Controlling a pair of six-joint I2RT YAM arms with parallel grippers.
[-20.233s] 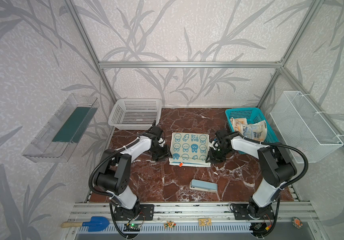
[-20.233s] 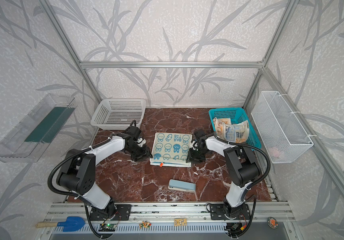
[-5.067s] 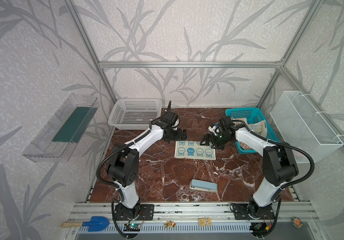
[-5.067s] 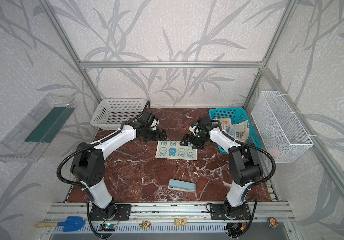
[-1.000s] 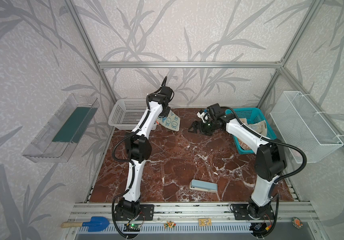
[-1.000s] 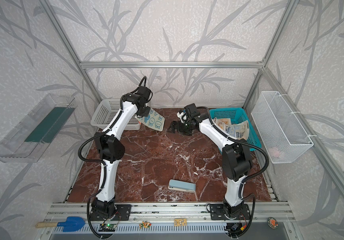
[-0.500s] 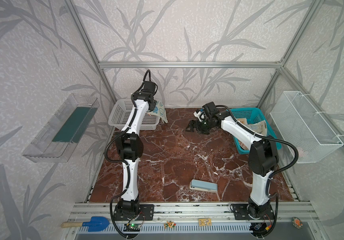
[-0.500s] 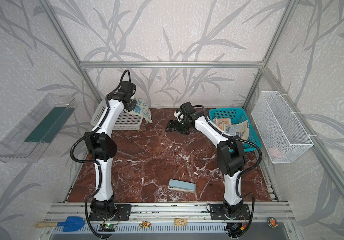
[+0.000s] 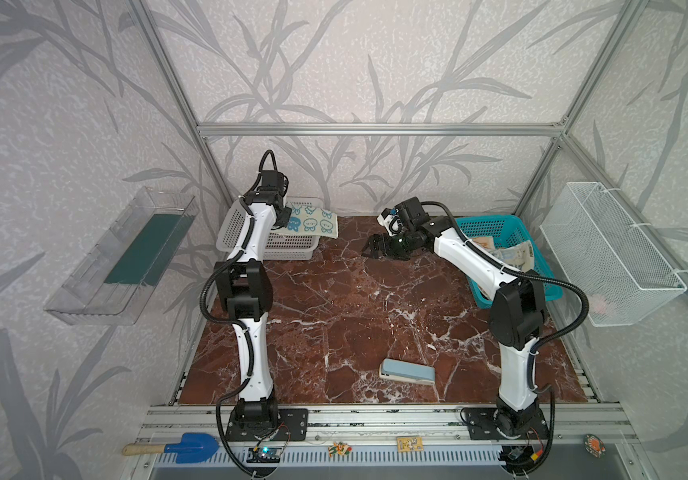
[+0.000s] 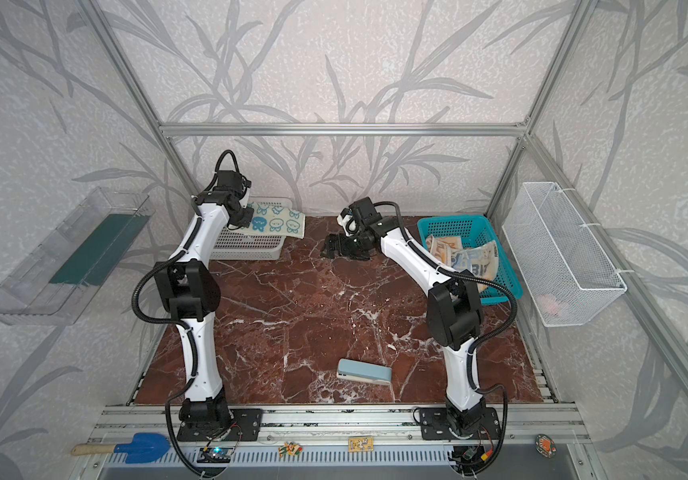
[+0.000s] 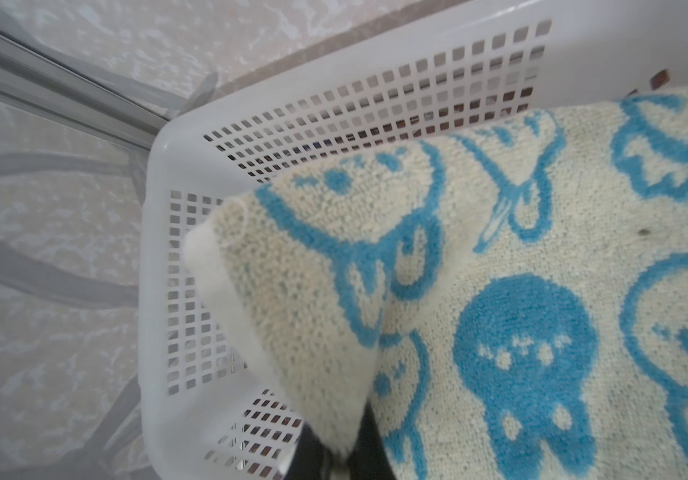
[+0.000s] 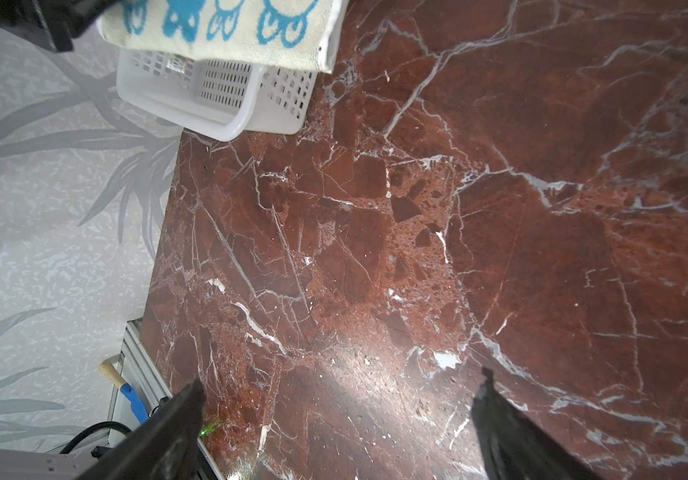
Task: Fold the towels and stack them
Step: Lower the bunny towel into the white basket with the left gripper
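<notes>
Since the left gripper [image 9: 285,217] is clamped on one end of the folded cream-and-blue towel [image 9: 313,223], we find the cloth held over the white basket [image 9: 288,249] at back-left, long axis running L–R, free end jutting past the rim twd the right gripper [image 12: 340,380]. That one hovers over the marble table [image 9: 334,324], jaws wide & empty; the other towels [image 9: 508,254] sit in the teal basket [image 9: 487,226].

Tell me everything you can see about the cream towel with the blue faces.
The cream towel is a soft, looped cloth printed with blue cartoon animal faces, with a plain white hem. It is folded into a strip. The left hand pinches one end. The towel stretches over the white basket, its free end past the rim.
</notes>
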